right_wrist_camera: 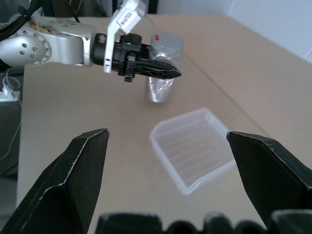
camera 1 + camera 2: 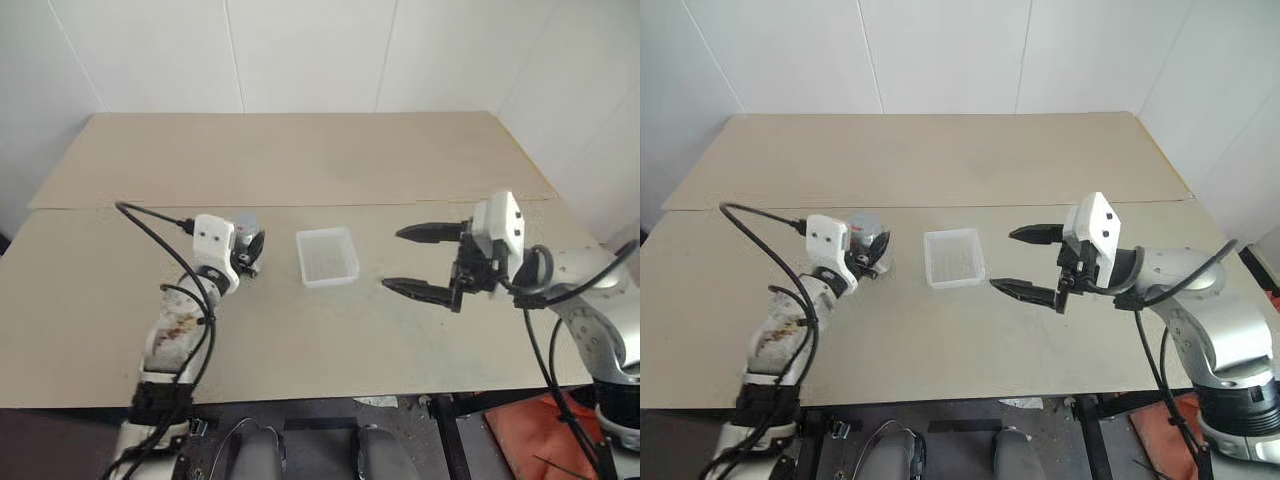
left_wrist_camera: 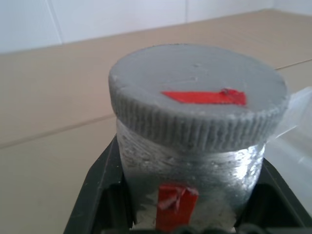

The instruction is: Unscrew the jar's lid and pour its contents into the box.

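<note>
The jar is silvery grey with a red patch on its side, and it stands upright left of the box. The ribbed grey lid, marked with a red strip, sits on top of it. My left gripper is shut on the jar's body, a black finger on each side. The contents are hidden inside the jar. In the middle of the table lies the box, a shallow translucent white tray with nothing in it. To the right of the box my right gripper hangs open above the table, pointing toward the box.
The tabletop is tan board with a seam running across it behind the box. White walls close off the far side. Black cables loop beside my left arm. The table's front edge lies close below both arms.
</note>
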Available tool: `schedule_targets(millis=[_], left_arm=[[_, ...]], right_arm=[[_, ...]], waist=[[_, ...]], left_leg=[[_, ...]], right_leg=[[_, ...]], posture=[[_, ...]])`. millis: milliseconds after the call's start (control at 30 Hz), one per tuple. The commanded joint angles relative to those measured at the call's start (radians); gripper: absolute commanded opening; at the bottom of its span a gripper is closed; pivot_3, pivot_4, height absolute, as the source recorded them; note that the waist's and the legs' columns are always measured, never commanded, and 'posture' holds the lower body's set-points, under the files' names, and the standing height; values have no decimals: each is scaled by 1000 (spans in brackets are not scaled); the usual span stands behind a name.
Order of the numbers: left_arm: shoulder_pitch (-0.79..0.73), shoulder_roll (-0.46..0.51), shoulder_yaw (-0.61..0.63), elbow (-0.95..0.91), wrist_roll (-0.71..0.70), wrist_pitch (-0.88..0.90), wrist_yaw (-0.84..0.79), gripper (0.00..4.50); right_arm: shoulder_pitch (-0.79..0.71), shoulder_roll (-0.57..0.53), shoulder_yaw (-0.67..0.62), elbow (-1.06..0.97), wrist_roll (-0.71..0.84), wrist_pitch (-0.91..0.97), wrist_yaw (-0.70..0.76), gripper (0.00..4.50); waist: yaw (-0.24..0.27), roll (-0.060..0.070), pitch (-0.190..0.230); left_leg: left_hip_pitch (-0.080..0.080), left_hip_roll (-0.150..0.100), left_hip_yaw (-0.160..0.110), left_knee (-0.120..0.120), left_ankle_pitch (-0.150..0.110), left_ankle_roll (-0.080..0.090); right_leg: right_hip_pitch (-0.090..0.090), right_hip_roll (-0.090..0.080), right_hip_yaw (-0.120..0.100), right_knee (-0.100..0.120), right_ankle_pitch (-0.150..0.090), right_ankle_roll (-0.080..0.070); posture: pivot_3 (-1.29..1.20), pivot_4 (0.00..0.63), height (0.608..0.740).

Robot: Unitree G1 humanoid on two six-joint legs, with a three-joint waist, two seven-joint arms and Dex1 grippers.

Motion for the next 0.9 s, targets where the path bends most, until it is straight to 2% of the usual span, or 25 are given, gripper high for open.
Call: schedule_targets(millis=[33,133,233,533,900], left_arm=[[-62,148,48,-75,-177,85,-264,1955],[-114,272,43,-5,-252,81,-489,1955],[-183,310,8,69,-275,61,-630,1955],[-309,216,-115,197,-234,-38,-813,1955],[-377,161,-163,288,-190,-101,-890,1955]], right_arm=[[-86,69,11,-19,61,41,-66,4500],[-175,179,62,-7,69,118,-177,4500],[-249,255,101,18,61,168,-240,4500],[-403,315,151,91,63,267,-262,4500],[-462,352,238,163,-1,247,-221,4500]], waist=[[-2,0,0],[-7,0,0],[0,1,0],[7,1,0],[-1,1,0]], left_leg=[[0,0,0,0,0,0],[1,1,0,0,0,0],[1,0,1,0,0,0],[-6,0,0,3,0,0],[-6,0,-1,3,0,0]], right_leg=[[0,0,0,0,0,0],[0,1,0,0,0,0],[0,1,0,1,0,0],[-3,0,-2,-1,0,0],[-4,1,-2,0,0,0]], posture=[[0,150,740],[0,150,740],[0,150,740],[0,150,740],[0,150,740]])
